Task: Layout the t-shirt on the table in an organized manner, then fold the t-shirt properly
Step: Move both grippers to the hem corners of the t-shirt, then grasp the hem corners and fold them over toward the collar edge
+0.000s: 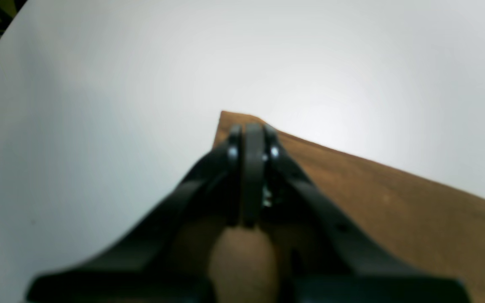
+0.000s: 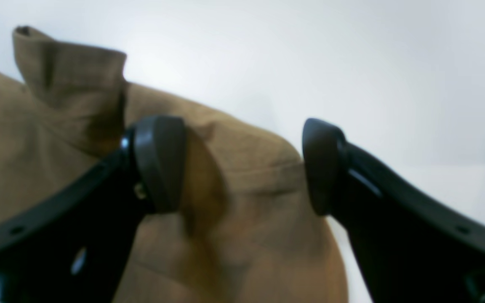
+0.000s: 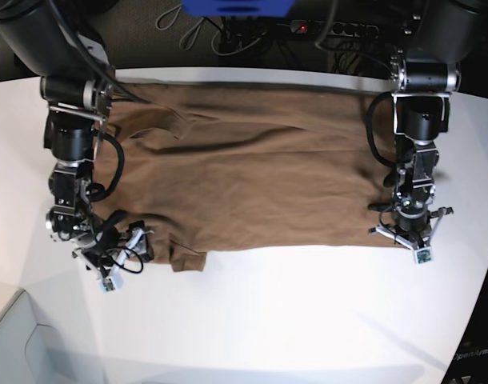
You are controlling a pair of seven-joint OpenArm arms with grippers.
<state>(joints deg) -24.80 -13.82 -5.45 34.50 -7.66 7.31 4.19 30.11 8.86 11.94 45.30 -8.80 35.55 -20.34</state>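
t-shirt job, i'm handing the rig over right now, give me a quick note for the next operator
Left end effector: shut on the t-shirt, pinching a corner of its hem.
Right end effector: open, jaws wide around a sleeve, nothing gripped.
T-shirt: spread mostly flat across the far half of the table, some wrinkles, one sleeve crumpled near the right end effector.
Done: shirt roughly laid out.
Left: probably grip the sleeve end, smooth the shirt, then do all the folds; no fold made yet.

Brown t-shirt (image 3: 252,176) spread flat, sideways, on far part of big white table (image 3: 292,320); few wrinkles.
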